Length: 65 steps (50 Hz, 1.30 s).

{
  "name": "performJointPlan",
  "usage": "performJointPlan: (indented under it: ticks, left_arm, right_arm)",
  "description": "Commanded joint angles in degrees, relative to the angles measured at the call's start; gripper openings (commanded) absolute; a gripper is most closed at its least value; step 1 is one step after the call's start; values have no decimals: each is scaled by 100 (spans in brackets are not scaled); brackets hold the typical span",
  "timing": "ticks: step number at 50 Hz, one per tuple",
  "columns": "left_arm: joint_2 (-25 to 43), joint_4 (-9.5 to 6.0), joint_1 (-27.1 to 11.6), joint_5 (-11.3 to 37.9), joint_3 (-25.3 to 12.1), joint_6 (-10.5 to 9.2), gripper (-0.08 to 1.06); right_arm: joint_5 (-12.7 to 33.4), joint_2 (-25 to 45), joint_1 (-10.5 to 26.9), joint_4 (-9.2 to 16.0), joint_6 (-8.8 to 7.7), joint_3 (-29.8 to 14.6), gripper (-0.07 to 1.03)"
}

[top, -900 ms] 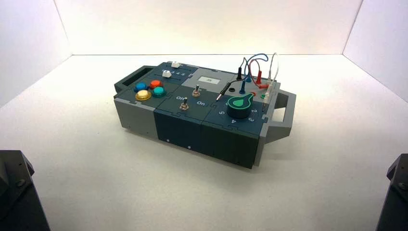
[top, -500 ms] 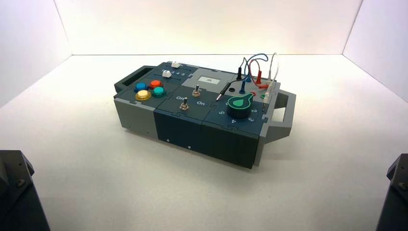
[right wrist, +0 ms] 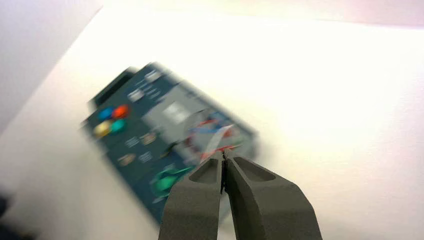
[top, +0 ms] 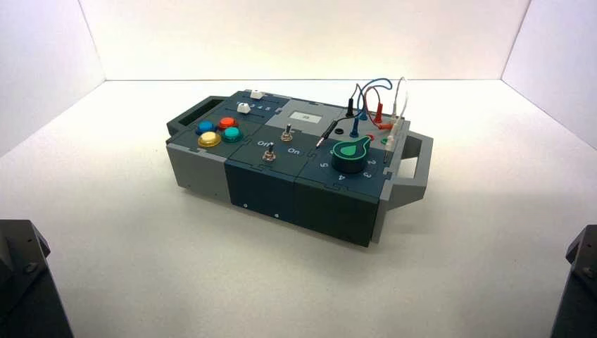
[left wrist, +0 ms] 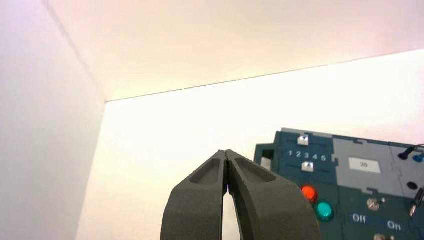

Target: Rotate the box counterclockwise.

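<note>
The box (top: 296,179) lies on the white floor, turned at an angle, with a grey handle (top: 415,169) on its right end and a dark handle (top: 193,116) on its left end. On top sit coloured round buttons (top: 218,131), two toggle switches (top: 278,143), a green dial (top: 350,153), a small display (top: 305,117) and looped wires (top: 376,105). My left gripper (left wrist: 226,153) is shut and empty, held back from the box (left wrist: 350,185). My right gripper (right wrist: 223,154) is shut and empty, above and short of the box (right wrist: 165,150). Both arms sit at the near corners.
White walls close in the floor at the back and on both sides. The left arm's base (top: 24,282) fills the near left corner and the right arm's base (top: 581,282) the near right corner.
</note>
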Motion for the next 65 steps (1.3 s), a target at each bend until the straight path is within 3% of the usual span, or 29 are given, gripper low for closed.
performJointPlan:
  ticks: [1,12,23,42,65]
  left_arm:
    - [1046,18,-105,-255,-712,88,-3]
    - [2936,26,-431,-431,-1767,264,-3]
    - [4553,35,-738,-633,-2628,299,-3]
    - [6592,35,-861,-826,-3858,352,-3]
    - [7910,35,-1292,-765,-4939,457,-3]
  right_arm:
    - [53,633,624,413,18,-422,-2]
    - [18,1433,1345,1125,26,-606,-2]
    - [-9,1881,1679,1450,26,-598,-2]
    - [-88,2540,2013,1731,18,-527,-2]
    - [-255,3586,2804,2021,-9,-545,-2]
